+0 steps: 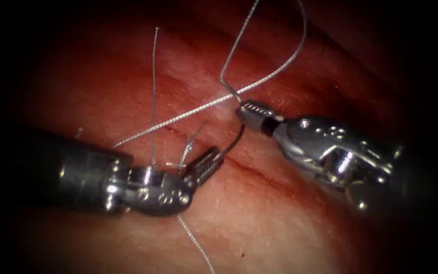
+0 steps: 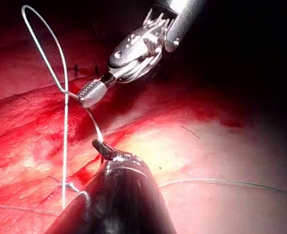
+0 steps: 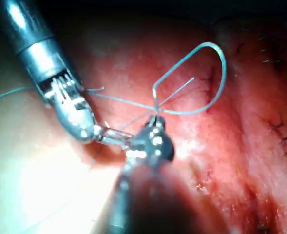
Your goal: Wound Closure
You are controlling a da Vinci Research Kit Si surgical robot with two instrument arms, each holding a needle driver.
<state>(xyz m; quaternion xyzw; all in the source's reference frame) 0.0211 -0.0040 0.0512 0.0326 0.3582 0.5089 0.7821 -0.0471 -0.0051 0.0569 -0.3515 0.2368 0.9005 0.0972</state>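
The curved needle [image 1: 237,137] hangs free above the cut [image 1: 259,175], out of the tissue, spanning the gap between both tools. My right tool [image 1: 248,108] is shut on it at its thread end. My left tool [image 1: 213,156] is shut on the opposite end, near the tip. In the left wrist view the needle [image 2: 95,126] runs from the right tool [image 2: 90,91] down to the left tool [image 2: 104,146]. The thread [image 1: 280,71] leaves the needle beside the right jaws, loops upward, and comes back across the tissue toward the left.
A knotted stitch with short cut ends [image 1: 189,144] sits just left of the left tool's jaws. Loose thread [image 1: 154,91] rises over the left shaft and another length [image 1: 196,243] trails below it. Older stitches [image 3: 279,131] and red fluid [image 2: 31,141] mark the tissue.
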